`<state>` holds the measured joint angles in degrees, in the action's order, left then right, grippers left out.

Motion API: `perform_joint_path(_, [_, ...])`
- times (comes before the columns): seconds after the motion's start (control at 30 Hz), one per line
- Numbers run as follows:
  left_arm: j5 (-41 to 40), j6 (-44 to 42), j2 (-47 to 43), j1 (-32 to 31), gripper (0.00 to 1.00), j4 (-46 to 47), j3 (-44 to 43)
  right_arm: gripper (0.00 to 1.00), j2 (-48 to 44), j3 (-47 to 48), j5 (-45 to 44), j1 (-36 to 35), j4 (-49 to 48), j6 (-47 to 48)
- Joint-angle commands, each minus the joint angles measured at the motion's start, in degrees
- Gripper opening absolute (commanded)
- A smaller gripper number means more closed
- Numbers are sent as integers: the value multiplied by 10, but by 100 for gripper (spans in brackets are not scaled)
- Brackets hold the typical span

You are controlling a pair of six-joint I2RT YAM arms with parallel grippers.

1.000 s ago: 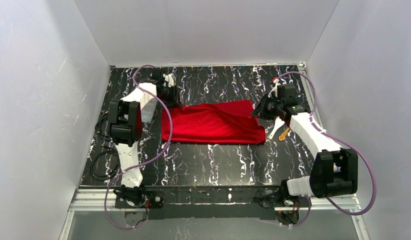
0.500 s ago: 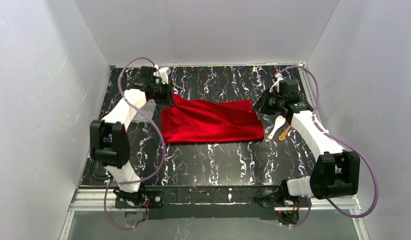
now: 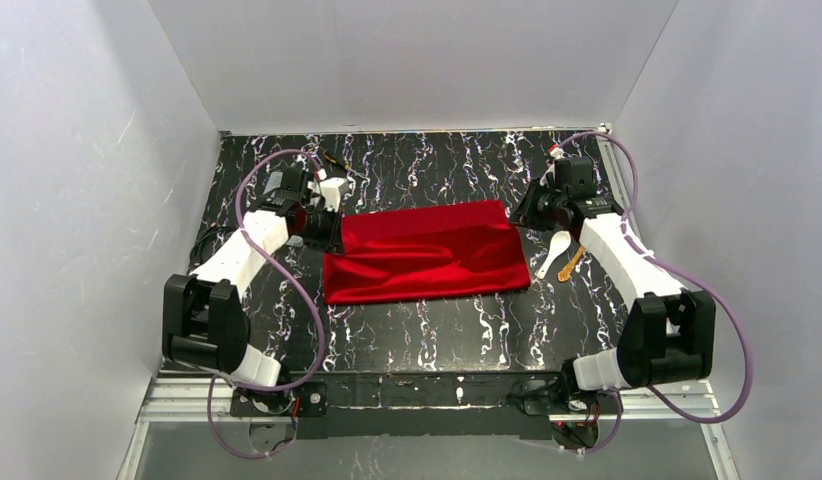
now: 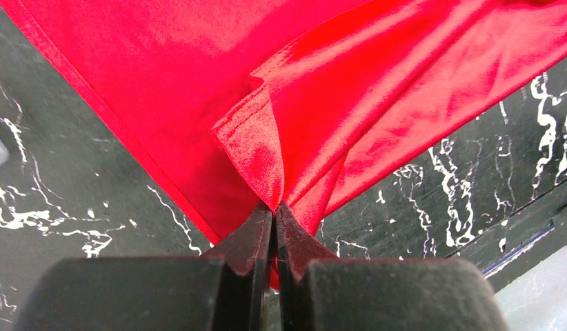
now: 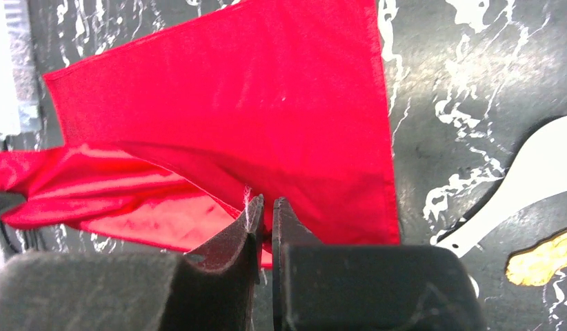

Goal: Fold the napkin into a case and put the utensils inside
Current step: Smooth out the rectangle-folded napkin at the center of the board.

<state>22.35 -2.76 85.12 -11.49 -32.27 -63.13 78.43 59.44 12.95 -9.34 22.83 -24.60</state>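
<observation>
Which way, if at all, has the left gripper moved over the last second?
Yes. The left gripper, shut on a corner of the napkin, has pulled back toward the arm bases, away from the far edge of the table.

2 white-shelled arms (image 3: 249, 243), blk joint housings (image 3: 199, 320), purple cables (image 3: 309, 305), blk end effector fingers (image 4: 250, 238)

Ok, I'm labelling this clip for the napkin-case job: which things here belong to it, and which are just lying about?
Belongs:
napkin, pinched by left gripper and right gripper
white spoon
yellow-gold utensil

Lying about:
thin black-and-yellow tool, beyond the napkin
</observation>
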Motion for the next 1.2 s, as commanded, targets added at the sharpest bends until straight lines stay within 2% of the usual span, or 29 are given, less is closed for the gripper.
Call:
perform_joint_path(0.0, [-28,-4,5,-3,0,-4,9,7,40,52,-63,2,5,13])
perform_joint_path(0.13, [-64,0,16,-3,0,32,15,6,101,79,-100,3,-6,16])
perform_joint_path(0.3, [-153,3,23,-1,0,86,31,4,173,113,-108,3,-28,25])
perform_joint_path(0.53, [-170,3,60,-1,0,112,32,4,223,143,-92,0,-79,10])
perform_joint_path(0.67, [-126,17,79,-1,9,116,17,4,255,166,-83,-8,-90,6])
perform_joint_path(0.8, [-108,24,80,-1,9,139,18,4,285,186,-78,-11,-102,7])
perform_joint_path(1.17, [-204,43,62,0,10,157,48,3,341,230,-72,-13,-93,6])
